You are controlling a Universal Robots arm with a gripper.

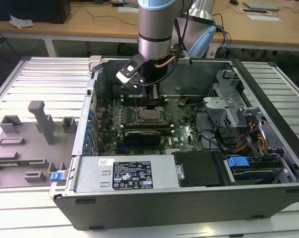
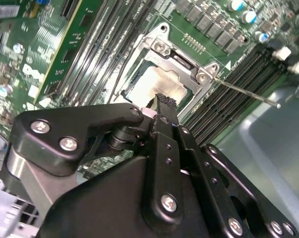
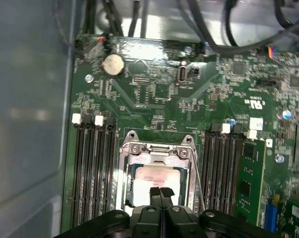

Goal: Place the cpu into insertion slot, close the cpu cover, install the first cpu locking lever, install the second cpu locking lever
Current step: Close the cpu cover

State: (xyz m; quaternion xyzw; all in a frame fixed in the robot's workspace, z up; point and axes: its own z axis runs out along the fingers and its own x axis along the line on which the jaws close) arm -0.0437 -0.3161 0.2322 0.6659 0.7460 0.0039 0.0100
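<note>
Tool: the black two-fingered tool (image 3: 162, 191) hung just above the socket, fingers drawn together, no gap showing between the tips and nothing held in them
Cpu: the small flat square cpu (image 3: 158, 176) with its silvery-grey metal top lay in the black-framed square insertion slot (image 3: 131, 169), on the far middle of the green circuit board (image 3: 154, 94)
Cover: the thin silvery metal cpu cover (image 3: 157, 148) appeared to lie down around the chip, which showed through its window
Lever: a thin bright wire locking lever (image 2: 246, 92) stuck out free from a corner of the socket, under no catch
Step in hand: as I judged it, placing and covering were done and the lever work was in hand
What it calls for: closed tips bearing squarely on the wire, without slipping onto the long black memory slots (image 3: 95, 173) beside it
Setting: open dark computer case (image 1: 189, 208) on a slatted metal table (image 1: 40, 74)
</note>
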